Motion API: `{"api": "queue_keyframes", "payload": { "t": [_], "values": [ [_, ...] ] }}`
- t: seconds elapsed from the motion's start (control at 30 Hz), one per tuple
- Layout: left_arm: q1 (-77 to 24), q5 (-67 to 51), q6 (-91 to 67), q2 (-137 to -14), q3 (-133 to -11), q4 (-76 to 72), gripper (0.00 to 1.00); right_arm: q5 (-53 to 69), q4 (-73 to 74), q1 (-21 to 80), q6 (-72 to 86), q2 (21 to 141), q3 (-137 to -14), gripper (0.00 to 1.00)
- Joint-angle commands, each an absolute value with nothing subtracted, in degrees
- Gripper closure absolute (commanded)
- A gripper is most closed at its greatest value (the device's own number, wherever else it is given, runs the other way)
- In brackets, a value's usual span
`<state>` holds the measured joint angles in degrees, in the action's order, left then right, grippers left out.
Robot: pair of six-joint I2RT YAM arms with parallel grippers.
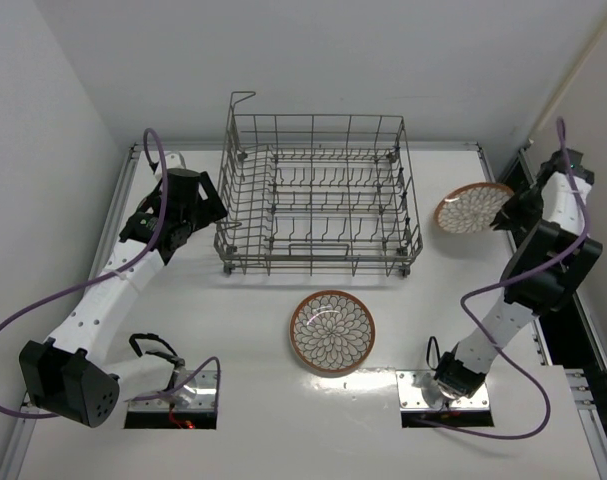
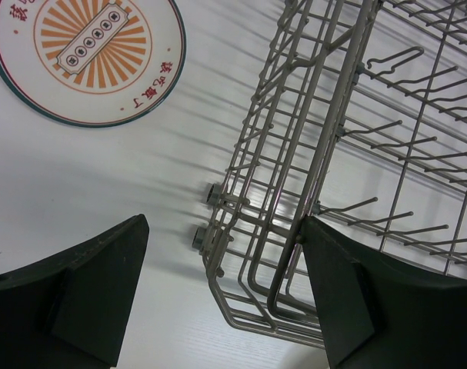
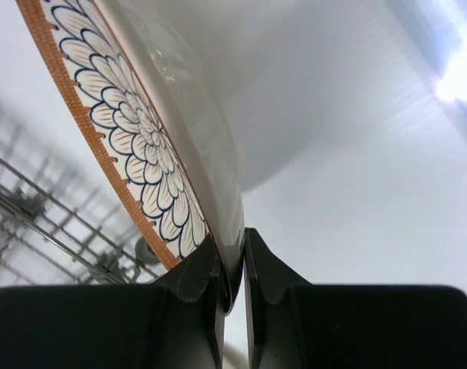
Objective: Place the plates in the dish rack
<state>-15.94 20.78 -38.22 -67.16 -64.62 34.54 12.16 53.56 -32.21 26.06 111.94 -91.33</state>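
The grey wire dish rack (image 1: pixel 318 195) stands at the back middle of the table, with no plates in it. One plate (image 1: pixel 332 331), brown-orange rim and petal pattern, lies flat in front of the rack. My right gripper (image 1: pixel 503 215) is shut on the rim of the second plate (image 1: pixel 471 208) and holds it tilted in the air to the right of the rack. In the right wrist view the plate (image 3: pixel 141 131) rises from the gripper (image 3: pixel 231 269). My left gripper (image 1: pixel 205 215) is open at the rack's left end. In the left wrist view the gripper (image 2: pixel 225 296) has the rack's corner (image 2: pixel 248 269) between its fingers.
A round printed disc with an orange sunburst (image 2: pixel 87 54) lies on the table left of the rack. The white walls stand close behind and to the left. A black rail (image 1: pixel 583 330) runs along the table's right edge. Purple cables loop off both arms.
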Motion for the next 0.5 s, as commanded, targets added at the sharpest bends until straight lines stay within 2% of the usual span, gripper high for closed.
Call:
{"api": "queue_keyframes", "payload": {
  "t": [0.0,0.23,0.47],
  "values": [
    [-15.6,23.1,-38.1,-65.4,-64.6,34.9,0.23,5.2,54.8,-32.9,29.3,103.8,-101.6,1.00],
    [-15.6,21.9,-38.1,-65.4,-64.6,34.3,0.23,-0.7,60.0,-29.5,32.1,98.4,-113.2,1.00],
    [-17.5,21.9,-38.1,-63.4,-63.1,34.0,0.23,-7.7,62.4,-19.7,29.6,91.4,-117.3,1.00]
  ]
}}
